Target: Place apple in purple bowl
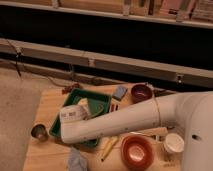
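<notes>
Camera view: arm (131, 119) stretched left over green tray (95, 92), tool hidden beneath, its opening untellable.

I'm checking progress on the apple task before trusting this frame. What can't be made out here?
Camera view only:
- The apple: not seen; the arm lying across the green tray may cover it.
- The gripper, at the arm's end over the tray's left side: whether it holds anything is hidden by the arm.
- The purple bowl: its inside is too dark to read.
</notes>
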